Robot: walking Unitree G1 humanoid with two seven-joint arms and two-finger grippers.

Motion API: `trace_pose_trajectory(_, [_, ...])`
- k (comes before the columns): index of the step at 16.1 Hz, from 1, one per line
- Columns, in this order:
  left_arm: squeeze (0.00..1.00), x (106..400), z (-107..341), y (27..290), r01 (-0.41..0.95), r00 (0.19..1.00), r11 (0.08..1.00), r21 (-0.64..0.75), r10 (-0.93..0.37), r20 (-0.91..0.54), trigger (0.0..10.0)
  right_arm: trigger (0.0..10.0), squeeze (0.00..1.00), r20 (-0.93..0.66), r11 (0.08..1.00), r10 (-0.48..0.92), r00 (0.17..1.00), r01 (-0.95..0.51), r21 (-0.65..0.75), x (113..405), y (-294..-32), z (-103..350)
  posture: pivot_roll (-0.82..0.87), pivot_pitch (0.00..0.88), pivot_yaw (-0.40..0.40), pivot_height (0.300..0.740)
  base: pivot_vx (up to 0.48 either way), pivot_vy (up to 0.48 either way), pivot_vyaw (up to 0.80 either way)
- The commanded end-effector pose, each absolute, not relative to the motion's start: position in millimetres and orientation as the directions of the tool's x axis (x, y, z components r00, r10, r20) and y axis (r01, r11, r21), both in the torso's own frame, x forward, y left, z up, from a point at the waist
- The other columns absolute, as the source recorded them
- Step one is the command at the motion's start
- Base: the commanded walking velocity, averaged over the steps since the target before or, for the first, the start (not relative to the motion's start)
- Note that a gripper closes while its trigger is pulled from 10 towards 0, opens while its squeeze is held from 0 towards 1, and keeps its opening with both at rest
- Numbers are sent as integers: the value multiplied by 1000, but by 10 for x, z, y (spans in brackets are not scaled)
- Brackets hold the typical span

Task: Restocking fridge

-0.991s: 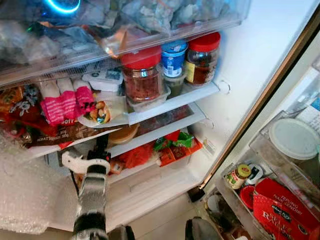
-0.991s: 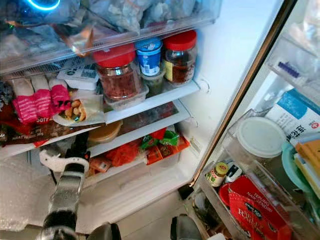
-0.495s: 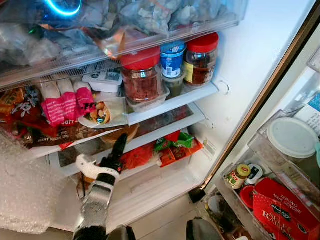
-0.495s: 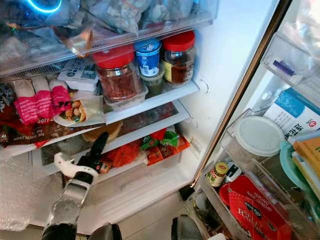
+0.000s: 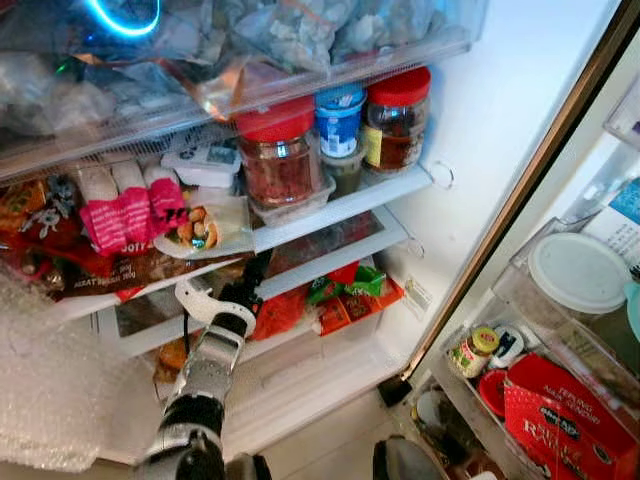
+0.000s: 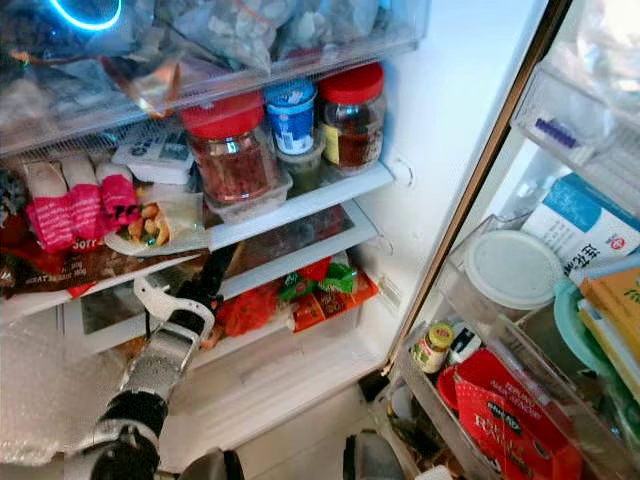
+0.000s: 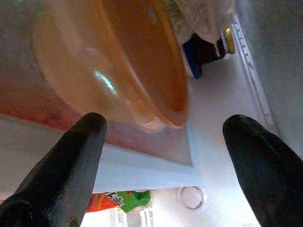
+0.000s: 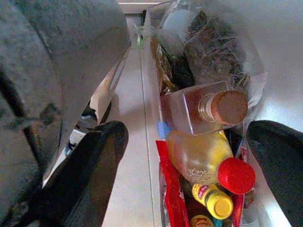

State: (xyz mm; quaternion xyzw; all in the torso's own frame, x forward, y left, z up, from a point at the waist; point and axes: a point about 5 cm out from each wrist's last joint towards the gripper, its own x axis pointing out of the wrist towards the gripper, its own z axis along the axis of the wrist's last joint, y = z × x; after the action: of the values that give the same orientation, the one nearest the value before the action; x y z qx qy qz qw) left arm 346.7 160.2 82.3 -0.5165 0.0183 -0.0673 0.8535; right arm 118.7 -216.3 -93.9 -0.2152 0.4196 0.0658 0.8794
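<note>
My left gripper (image 5: 254, 274) reaches into the narrow slot between two glass fridge shelves (image 5: 340, 205). In the left wrist view its fingers (image 7: 78, 142) stand wide open, with an orange translucent bowl (image 7: 118, 56) close ahead on the shelf, not touched by either tip. My right gripper (image 8: 187, 137) hangs low and open above a door bin, looking down on a glass bottle with a brown cap (image 8: 199, 111) and a yellow bottle with a red cap (image 8: 201, 158).
Two red-lidded jars (image 5: 278, 150) and a blue cup (image 5: 338, 115) crowd the shelf above, beside pink packets (image 5: 125, 210). Red and green snack packs (image 5: 345, 295) lie right of the gripper. Bubble wrap (image 5: 50, 390) bulges at the left. Door bins hold a white-lidded tub (image 5: 578, 272) and a red box (image 5: 560, 410).
My left gripper has pushed forward and to the right into the shelf slot, toward the orange bowl.
</note>
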Motion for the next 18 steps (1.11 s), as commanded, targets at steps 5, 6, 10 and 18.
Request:
trace_pose_trajectory(5, [0, 3192, 747, 1716, 176, 980, 591, -787, -177, 87, 10000, 10000, 0, -831, 895, -40, 555, -350, -276, 970, -2048, -1046, -245, 147, 55, 648, 0, 0, 0])
trace_pose_trajectory(6, [0, 3126, 776, 1727, 204, 976, 628, -751, -192, 105, 10000, 10000, 0, -831, 895, -39, 555, -351, -276, 972, -2048, -1045, -242, 147, 54, 648, 0, 0, 0])
trace_pose_trajectory(10, [0, 2842, 873, 1712, 297, 951, 808, -509, -295, 87, 10000, 10000, 0, -831, 898, -45, 555, -342, -277, 992, -2046, -1044, -219, 136, 62, 648, 0, 0, 0])
trace_pose_trajectory(18, [0, 2553, 66, 1879, 267, 888, 964, 2, -245, -390, 10000, 10000, 0, -834, 904, -38, 550, -337, -263, 1054, -1986, -1048, -191, 104, 97, 648, 0, 0, 0])
